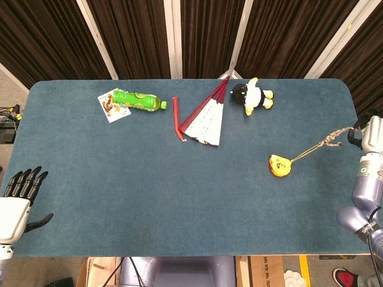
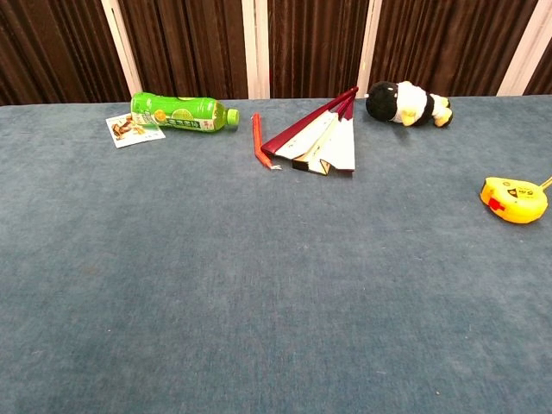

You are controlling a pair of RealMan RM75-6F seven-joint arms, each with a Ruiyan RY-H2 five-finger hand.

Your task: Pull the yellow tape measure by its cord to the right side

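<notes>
Cord [image 1: 318,147] runs taut from the right hand [image 1: 372,134], which sits at the right edge of the table [image 1: 119,179] and grips the cord's braided end between its dark fingers. The line slants down and to the left from that grip to the yellow tape measure [image 1: 279,165], which lies on the blue cloth well right of the table's middle and near the right edge. In the chest view the tape measure [image 2: 513,187] shows at the far right, with a red mark on its near side and small dark marks on top too small to read.

The left hand [image 1: 17,200] hangs off the table's near-left corner, holding nothing, its black fingers straight and slightly spread with the thumb out to the side.

Along the far side, from right to left, lie a black-and-white plush toy [image 1: 252,95] with yellow feet, a half-open folding fan [image 1: 206,116] with dark red ribs and pale paper, and a red stick [image 1: 176,116] just beside the fan. Further left a green bottle [image 1: 137,100] lies on its side, cap pointing right; its label bears lime pictures but no writing that can be made out. A small printed card [image 1: 111,106] touches the bottle's base, its print too small to read.
</notes>
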